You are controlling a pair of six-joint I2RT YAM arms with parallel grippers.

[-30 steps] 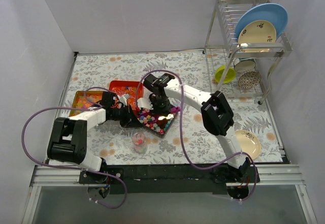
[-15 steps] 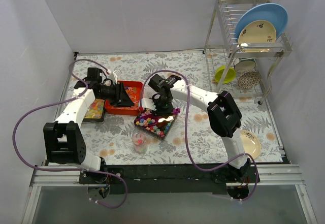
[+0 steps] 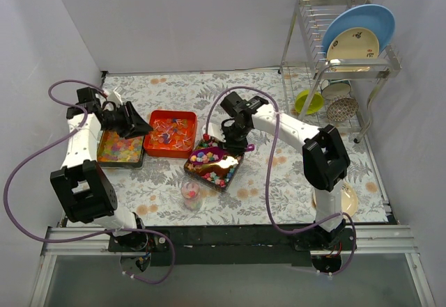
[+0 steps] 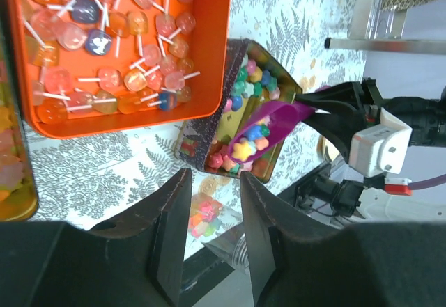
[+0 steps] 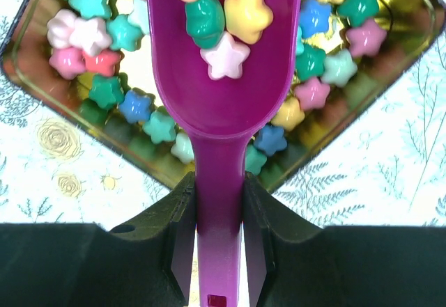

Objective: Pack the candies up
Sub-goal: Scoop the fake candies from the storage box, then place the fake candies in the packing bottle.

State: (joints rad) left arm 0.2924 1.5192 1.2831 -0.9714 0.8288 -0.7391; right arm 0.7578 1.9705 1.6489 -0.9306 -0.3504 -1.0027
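Floral cloth covered the table [image 3: 279, 182] in the overhead view, with a dish rack [image 3: 334, 56] at the far right. Near the middle sat a dark tin [image 3: 189, 170] of star candies [image 3: 209, 168], with an orange tray [image 3: 167, 154] of lollipops just beside it and a tray of jellies [image 3: 122, 166] further left. A small clear cup [image 3: 190, 191] with a few candies in it stood near the tin. The right gripper [image 3: 235, 142] held a purple scoop [image 3: 226, 159] over the tin. The left gripper [image 3: 139, 127] hovered between the two left trays, its jaws too small to read from above. From the left wrist, that gripper's fingers [image 4: 174, 230] stood a narrow way apart with nothing between them. One finger half hid the cup [image 4: 202, 220], and the jelly tray was cut off at the left edge. From the right wrist, the right gripper [image 5: 219, 189] was clamped on the scoop's thin handle. The bowl [image 5: 223, 112] carried several star candies [image 5: 226, 55] above the tin [image 5: 362, 91]. The scoop's tip ran off the top edge and the cup was out of frame. The likely trouble was spilling: the scoop's mouth looked wide against the small cup, so a quick tilt could scatter candies onto the cloth. A knock could also tip the light cup, and a grip so far down the handle could let the scoop swivel.
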